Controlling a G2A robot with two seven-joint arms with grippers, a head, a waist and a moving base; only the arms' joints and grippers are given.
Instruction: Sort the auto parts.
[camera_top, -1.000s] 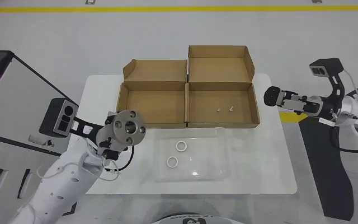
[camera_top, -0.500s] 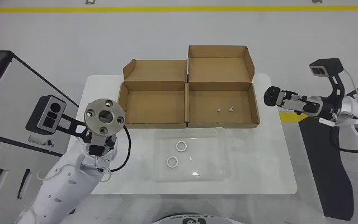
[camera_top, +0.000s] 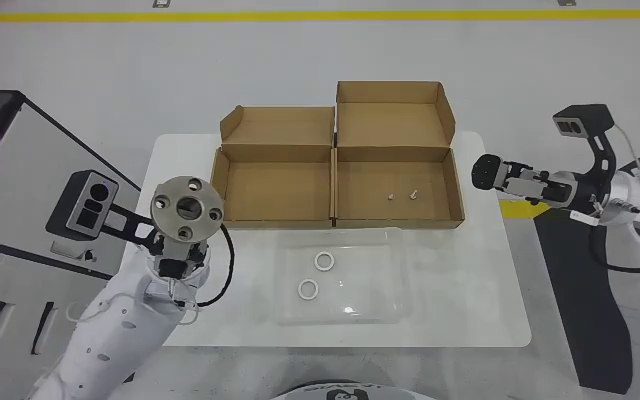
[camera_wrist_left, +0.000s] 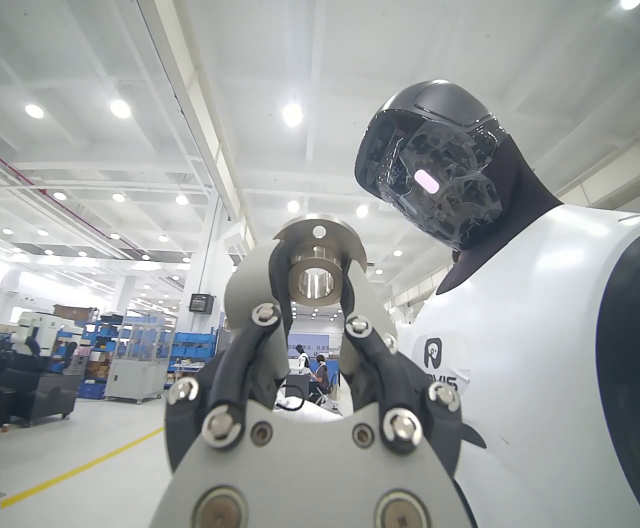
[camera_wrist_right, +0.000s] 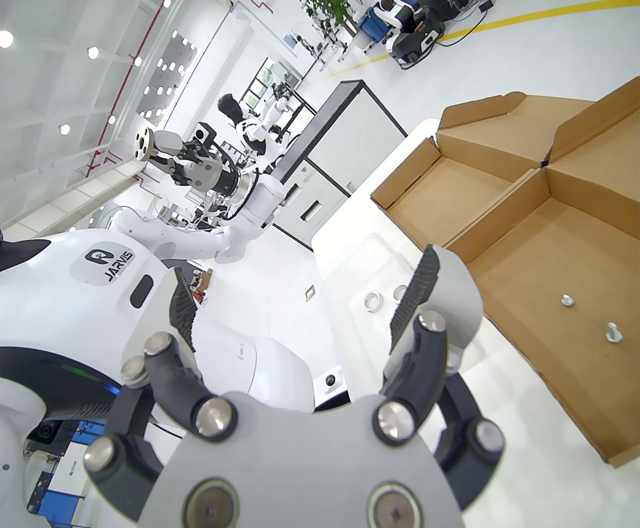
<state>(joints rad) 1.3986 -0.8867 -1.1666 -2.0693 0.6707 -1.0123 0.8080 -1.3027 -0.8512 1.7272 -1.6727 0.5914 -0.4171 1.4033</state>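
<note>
My left end effector (camera_wrist_left: 312, 287) is clamped on the neck of a flanged metal hub (camera_wrist_left: 327, 239), one finger on each side of the bored sleeve. The hub's long axis, the line of its bore, runs straight out from the end effector in line with the fingers. The drilled flange sits at the far end, away from the palm. From above, the flange (camera_top: 187, 208) faces up at the camera, so I judge the part to be held high with the axis near vertical.

The empty cardboard box (camera_top: 270, 192) lies below this end effector and off to the side toward my other arm, near the flange at its closest wall. The second cardboard box (camera_top: 440, 200), holding two bolts (camera_top: 402, 193), is beyond it and farther from the hub.

The clear tray (camera_top: 345, 315), with two white rings (camera_top: 324, 261) in it, sits on the surface (camera_top: 470, 300), also low and to that same side of the left end effector.

My right end effector (camera_wrist_right: 302, 292) has its fingers apart and holds nothing. It is well apart from the hub and just beside the bolt box.

The left arm has the part and is the nearer arm to the empty box. I think the coming move is a sideways carry, a lowering and a tilt of the bore axis.
</note>
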